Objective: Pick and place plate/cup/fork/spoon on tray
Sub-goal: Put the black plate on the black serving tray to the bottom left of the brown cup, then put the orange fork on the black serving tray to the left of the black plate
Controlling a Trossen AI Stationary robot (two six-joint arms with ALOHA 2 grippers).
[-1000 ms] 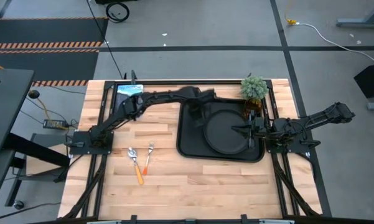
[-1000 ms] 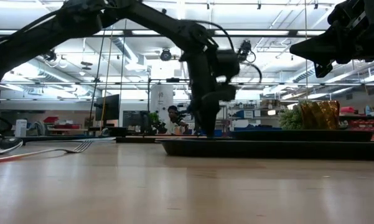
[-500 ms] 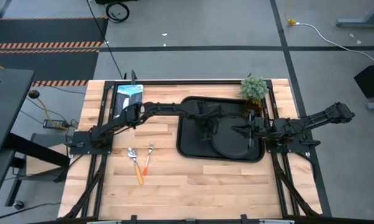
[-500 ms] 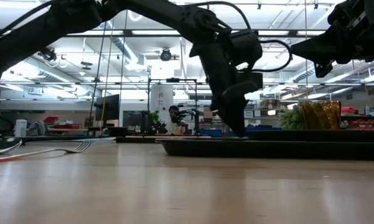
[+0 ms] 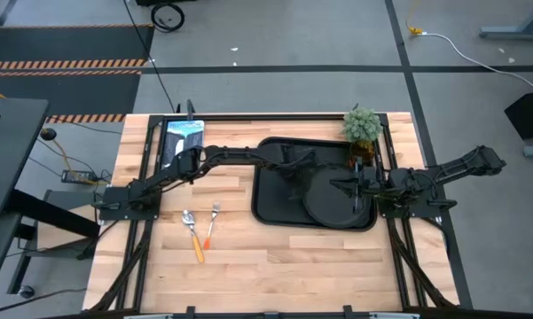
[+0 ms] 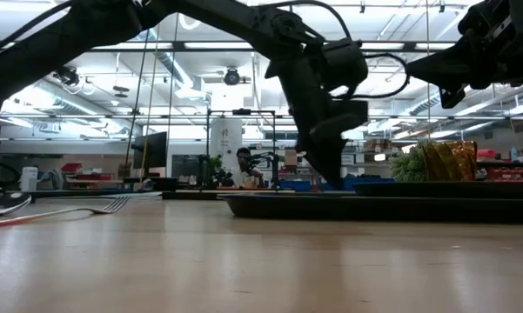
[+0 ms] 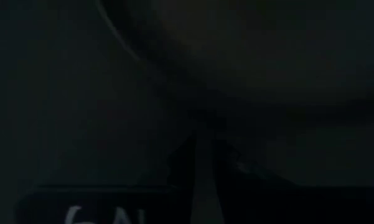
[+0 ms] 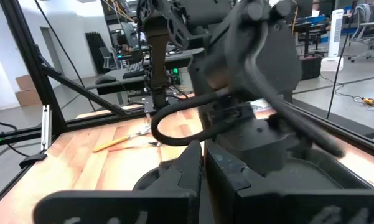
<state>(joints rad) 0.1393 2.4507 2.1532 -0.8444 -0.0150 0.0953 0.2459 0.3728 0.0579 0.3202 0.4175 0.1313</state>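
Note:
The black plate [image 5: 337, 202] lies flat in the right half of the black tray [image 5: 259, 190]. My left gripper [image 5: 300, 177] is shut, reaches down into the tray and stands at the plate's left rim; it also shows in the low view [image 6: 329, 178]. My right gripper [image 5: 346, 186] is shut and empty, well above the plate's right part. The amber cup [image 6: 444, 161] stands at the tray's far right corner. The fork [image 5: 213, 221] and the spoon [image 5: 192, 232] lie on the table left of the tray. My left gripper has its shut fingertips [image 7: 187, 168] at the plate's left rim [image 7: 149, 59], coming from above and slanting toward the table's right. The plate lies flat on the tray floor. It is too dark there to see whether the fingertips touch the rim.
A small potted plant [image 5: 362, 124] stands at the table's far right, behind the cup. A blue-and-white card [image 5: 183, 133] lies at the far left. Bare wood lies in front of the tray and around the cutlery.
My left gripper has gone from the tray's far left part toward the table's right and near side, staying low in the tray. The plate has slid along the tray floor toward its near right corner, still flat.

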